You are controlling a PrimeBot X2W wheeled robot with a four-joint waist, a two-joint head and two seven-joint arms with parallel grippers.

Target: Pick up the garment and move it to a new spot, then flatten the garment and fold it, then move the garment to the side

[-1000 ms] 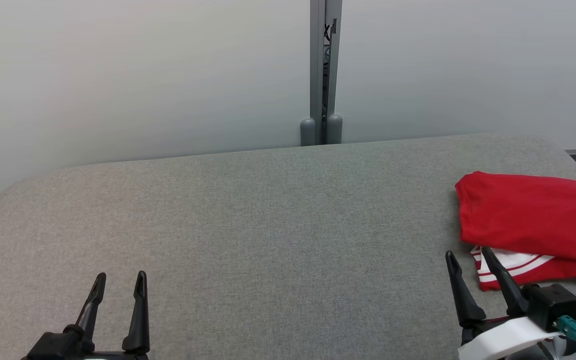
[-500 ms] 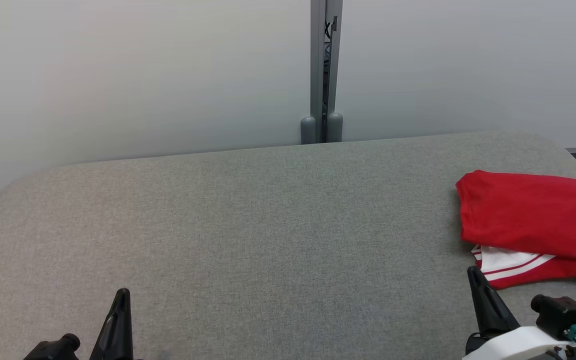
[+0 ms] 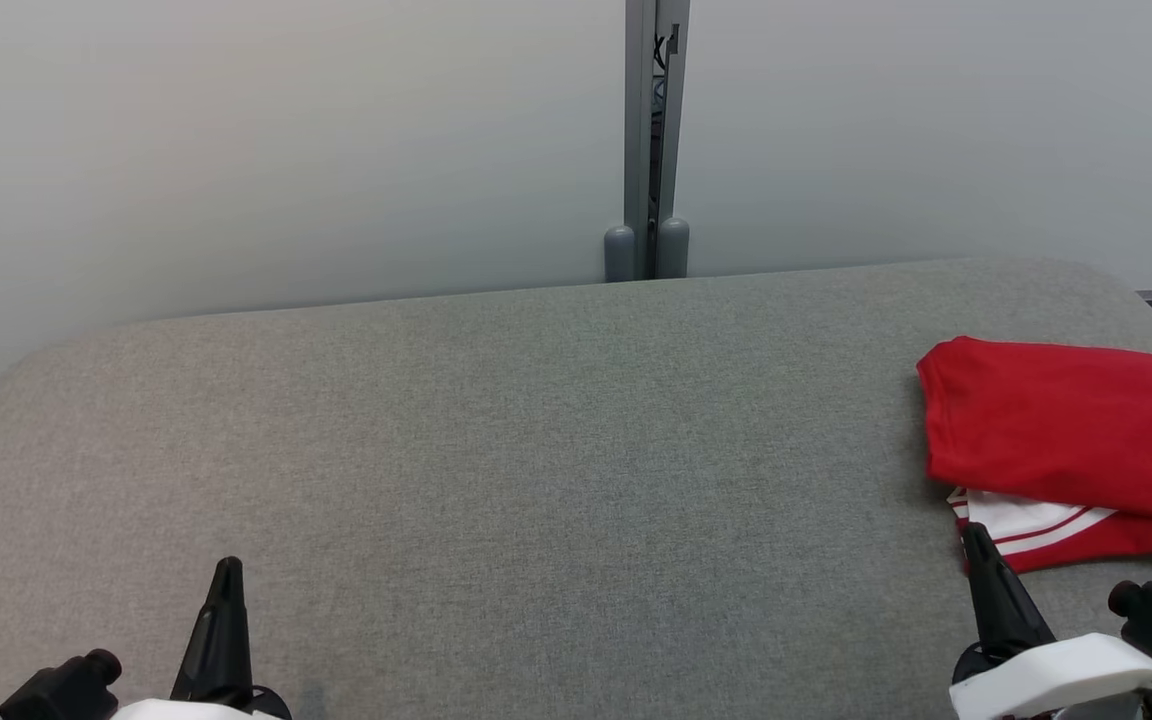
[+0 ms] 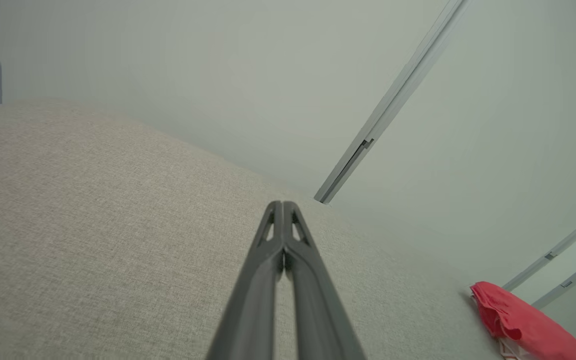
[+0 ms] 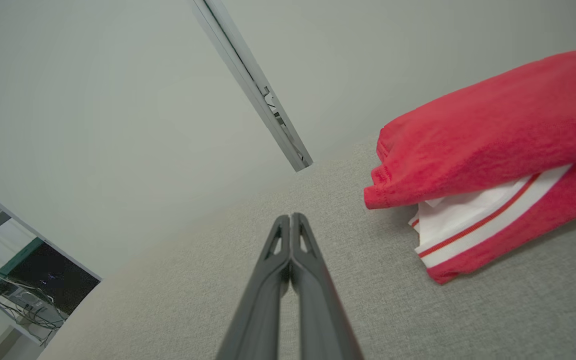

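The garment [image 3: 1066, 440] is a folded red piece with a white red-striped band, lying at the right edge of the grey table [image 3: 536, 450]. In the right wrist view the garment [image 5: 488, 150] lies just right of and beyond the fingertips. It appears as a small red heap [image 4: 523, 322] far to the lower right in the left wrist view. My right gripper [image 3: 976, 545] sits at the lower right, shut and empty, its tip close to the striped band. My left gripper [image 3: 226, 575] is at the lower left, shut with nothing in it, over bare cloth. Both wrist views show the grippers [image 4: 283, 206] [image 5: 290, 218] with fingers pressed together.
A pale partition wall with a grey upright post [image 3: 648, 140] stands right behind the table. The table's left corner is rounded [image 3: 26, 365]. A shelf with cables [image 5: 13, 280] is visible at the lower left of the right wrist view.
Both grippers went from open to shut. Both arms drew back toward the bottom edge, the right one also shifting right. The garment stays where it was.
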